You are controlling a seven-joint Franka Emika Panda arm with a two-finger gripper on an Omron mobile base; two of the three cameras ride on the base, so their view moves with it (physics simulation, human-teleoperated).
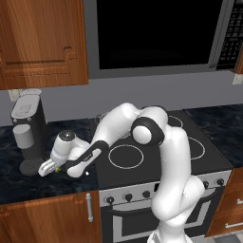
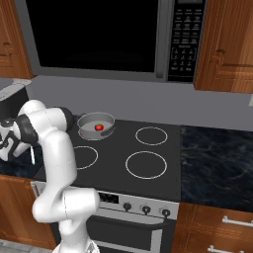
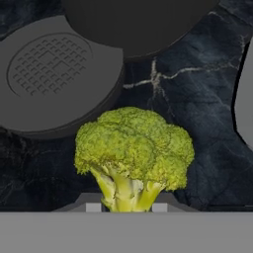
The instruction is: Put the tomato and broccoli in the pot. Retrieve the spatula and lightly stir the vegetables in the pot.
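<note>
Hand view is showing the broccoli [image 3: 133, 150] sitting on the dark counter [image 3: 197, 99] beside the coffee machine [image 3: 54, 74], stem between the tool's [image 3: 123, 207] tips; grip state unclear. Light, lumpy, crumbly: pinching the stem looks safest.

This is a kitchen, because there is a black stove [image 2: 143, 153] with round rings and knobs, a microwave [image 2: 113, 37] above it, brown wood cupboards [image 1: 40, 42], a dark stone counter [image 2: 217, 165], and a coffee machine [image 1: 29, 133].
</note>
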